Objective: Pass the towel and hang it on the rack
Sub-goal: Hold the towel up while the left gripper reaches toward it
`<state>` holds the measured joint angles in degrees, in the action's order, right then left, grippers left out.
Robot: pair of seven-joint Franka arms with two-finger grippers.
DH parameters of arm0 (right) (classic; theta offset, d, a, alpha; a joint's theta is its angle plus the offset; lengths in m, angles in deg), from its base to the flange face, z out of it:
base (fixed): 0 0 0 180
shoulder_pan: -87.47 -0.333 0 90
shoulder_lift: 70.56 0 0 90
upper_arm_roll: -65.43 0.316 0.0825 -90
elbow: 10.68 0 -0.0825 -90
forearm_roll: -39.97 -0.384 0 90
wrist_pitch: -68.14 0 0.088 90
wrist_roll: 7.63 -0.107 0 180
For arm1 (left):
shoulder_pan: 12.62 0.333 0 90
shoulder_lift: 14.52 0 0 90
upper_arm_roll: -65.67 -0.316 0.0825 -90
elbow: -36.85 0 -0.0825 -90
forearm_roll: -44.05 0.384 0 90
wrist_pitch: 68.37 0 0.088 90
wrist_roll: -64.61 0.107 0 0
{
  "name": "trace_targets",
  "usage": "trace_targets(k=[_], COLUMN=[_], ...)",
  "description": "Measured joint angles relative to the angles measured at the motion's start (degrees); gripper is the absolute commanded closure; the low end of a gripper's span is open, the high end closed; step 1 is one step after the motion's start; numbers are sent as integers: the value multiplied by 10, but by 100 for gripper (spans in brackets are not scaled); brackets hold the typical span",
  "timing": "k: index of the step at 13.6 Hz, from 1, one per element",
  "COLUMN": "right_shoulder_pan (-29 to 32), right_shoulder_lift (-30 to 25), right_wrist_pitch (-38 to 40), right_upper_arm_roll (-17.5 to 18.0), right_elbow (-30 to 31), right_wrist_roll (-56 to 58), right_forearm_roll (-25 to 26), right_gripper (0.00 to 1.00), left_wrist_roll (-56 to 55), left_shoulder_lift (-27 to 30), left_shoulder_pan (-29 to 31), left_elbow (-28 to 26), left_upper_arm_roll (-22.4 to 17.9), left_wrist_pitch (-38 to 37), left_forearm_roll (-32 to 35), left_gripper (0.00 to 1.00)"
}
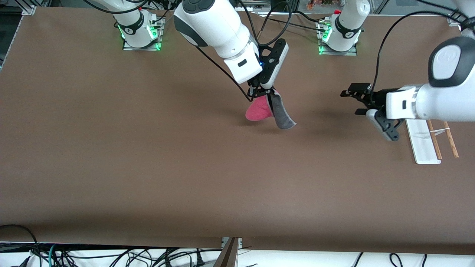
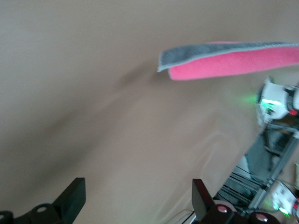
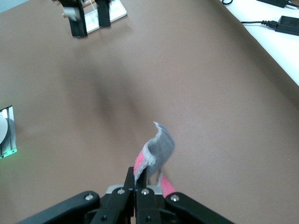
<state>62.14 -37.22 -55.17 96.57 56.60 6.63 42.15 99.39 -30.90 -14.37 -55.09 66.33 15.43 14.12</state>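
The towel [image 1: 268, 110], pink-red on one face and dark grey on the other, hangs folded above the middle of the table. My right gripper [image 1: 261, 92] is shut on its top edge; in the right wrist view the towel [image 3: 158, 150] rises from between the closed fingers [image 3: 138, 183]. My left gripper [image 1: 355, 100] is open, held pointing steeply down over the table between the towel and the rack, nothing between its fingers [image 2: 72, 198]. In the left wrist view the towel [image 2: 229, 59] hangs some way off. The rack [image 1: 426, 142], white base with two brown rods, stands at the left arm's end, partly hidden by that arm.
Both arm bases [image 1: 140, 31] [image 1: 339, 35] stand along the table edge farthest from the front camera. Cables [image 1: 111, 256] lie off the table's near edge. The brown tabletop [image 1: 185, 167] carries nothing else.
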Motion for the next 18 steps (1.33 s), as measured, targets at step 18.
trace_targets(k=[18], right_shoulder_pan=[-8], right_shoulder_lift=[15], right_wrist_pitch=[-69], right_upper_arm_roll=[-2], right_elbow=[-1], right_wrist_roll=[7], right_forearm_roll=[0], right_gripper=[100], left_wrist_roll=[490], left_shoulder_lift=[-126], left_shoulder_pan=[-59], left_elbow=[5], left_upper_arm_roll=[17], left_wrist_pitch=[113], left_forearm_roll=[-232], left_gripper=[2])
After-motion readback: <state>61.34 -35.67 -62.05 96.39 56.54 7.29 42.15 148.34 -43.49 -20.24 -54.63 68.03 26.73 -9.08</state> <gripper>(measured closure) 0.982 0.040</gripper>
